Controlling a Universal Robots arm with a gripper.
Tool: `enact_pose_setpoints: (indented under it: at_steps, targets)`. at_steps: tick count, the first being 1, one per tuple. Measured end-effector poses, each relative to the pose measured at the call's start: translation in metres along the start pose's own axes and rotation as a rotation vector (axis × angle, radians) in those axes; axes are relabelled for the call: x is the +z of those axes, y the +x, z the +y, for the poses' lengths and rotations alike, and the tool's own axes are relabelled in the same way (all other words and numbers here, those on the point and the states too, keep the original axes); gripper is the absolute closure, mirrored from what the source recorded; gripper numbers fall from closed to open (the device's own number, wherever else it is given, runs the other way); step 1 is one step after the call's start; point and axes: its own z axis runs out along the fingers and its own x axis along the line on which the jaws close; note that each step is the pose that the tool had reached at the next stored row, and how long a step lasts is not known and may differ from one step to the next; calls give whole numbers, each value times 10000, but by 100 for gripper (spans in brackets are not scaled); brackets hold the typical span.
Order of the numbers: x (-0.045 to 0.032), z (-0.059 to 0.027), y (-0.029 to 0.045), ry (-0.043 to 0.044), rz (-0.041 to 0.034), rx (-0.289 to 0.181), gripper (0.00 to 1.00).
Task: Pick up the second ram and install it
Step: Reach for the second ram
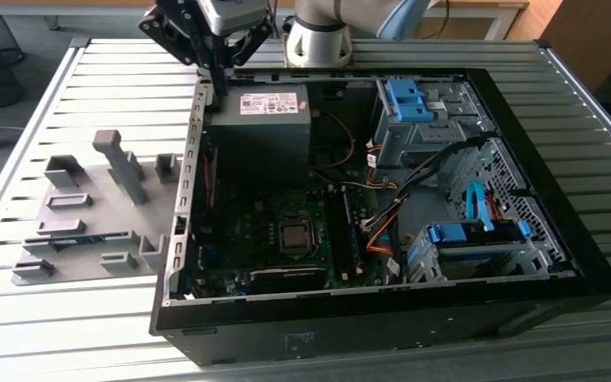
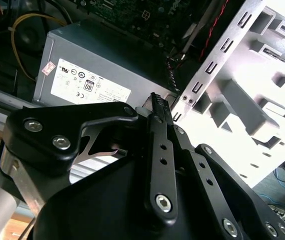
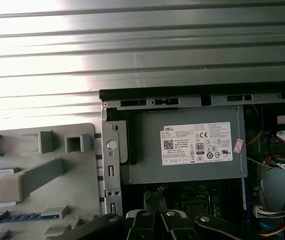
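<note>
While the end effector [image 1: 217, 79] hangs over the far corner of the computer case [image 1: 391, 322], on the exterior view's left, we see it closed and gripping nothing. In the second wrist view its black fingers [image 2: 156, 112] are pressed together at the tips. They point down at the seam between the case's perforated side wall and the grey power supply [image 2: 107, 65] just inside it.

We find the second ram [image 1: 85, 237] outside the case, well apart from the end effector. It sits on the grey fixture plate [image 1: 83, 179], which lies on the table [image 1: 125, 64] just beside the case's wall on the exterior view's left. The ram rests in a long, low grey holder toward the near end of that wall. In the first wrist view it shows as a thin blue-green strip [image 3: 17, 217] between grey blocks of the plate [image 3: 82, 170], and we cannot tell whether it lies flat or on edge.

Inside the case, the power supply [image 1: 258, 131] fills the far corner under the end effector, label side up. The dark motherboard [image 1: 252, 231] lies nearer the case's front wall, with long black slots running beside the processor socket. Two blue-handled drive cages [image 1: 406, 99] [image 1: 476, 235] stand along the case's opposite side, with orange and black cables between them.
</note>
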Motion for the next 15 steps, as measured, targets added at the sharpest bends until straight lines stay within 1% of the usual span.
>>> enact_pose_setpoints:
  at_steps: [15]
  targets:
    - [10,-4,52,0,11,0,89]
